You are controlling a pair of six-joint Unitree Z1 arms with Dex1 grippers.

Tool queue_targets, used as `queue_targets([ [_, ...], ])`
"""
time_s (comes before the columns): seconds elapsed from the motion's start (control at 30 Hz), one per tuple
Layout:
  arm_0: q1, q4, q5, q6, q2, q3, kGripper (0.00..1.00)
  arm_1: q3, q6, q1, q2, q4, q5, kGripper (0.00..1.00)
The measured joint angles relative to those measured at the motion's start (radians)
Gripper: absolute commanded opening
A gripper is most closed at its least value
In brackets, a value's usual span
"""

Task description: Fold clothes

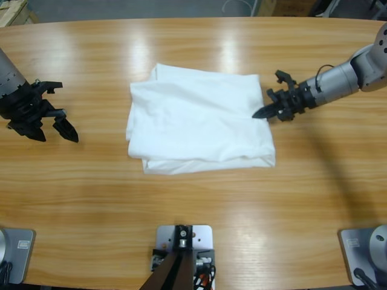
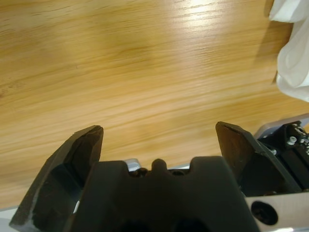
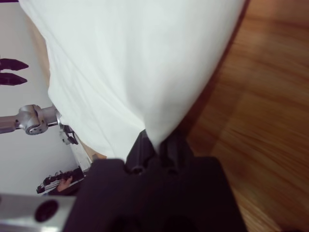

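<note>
The plain white thin-fabric T-shirt (image 1: pixel 199 121) lies folded at the middle of the long wooden desk (image 1: pixel 193 211). The right gripper (image 1: pixel 264 112) is clenched on its edge; I think it should lift slowly and fold evenly. The left gripper (image 1: pixel 55 128) waits released, well apart.

The left arm is seen entering from the left edge of the high view, its left gripper (image 1: pixel 55 130) held low over bare table (image 1: pixel 91 199), well apart from the T-shirt (image 1: pixel 199 121). Its jaws are spread wide with nothing between them. The right arm is extended from the upper right, forearm angled down and inward. The right gripper (image 1: pixel 261 113) is closed on the T-shirt's right edge, fabric pinched at the tips.
</note>
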Motion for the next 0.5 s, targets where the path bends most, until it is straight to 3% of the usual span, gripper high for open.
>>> queue_targets([
  [0.13, 0.0, 0.0, 0.0, 0.0, 0.0, 0.0, 0.913, -0.034, -0.006, 0.001, -0.016, 0.093, -0.047, 0.0],
  [0.33, 0.0, 0.0, 0.0, 0.0, 0.0, 0.0, 0.913, -0.187, -0.054, 0.001, -0.057, 0.354, -0.231, 0.0],
  [0.5, 0.0, 0.0, 0.0, 0.0, 0.0, 0.0, 0.913, -0.272, -0.079, -0.014, -0.091, 0.484, -0.336, 0.0],
])
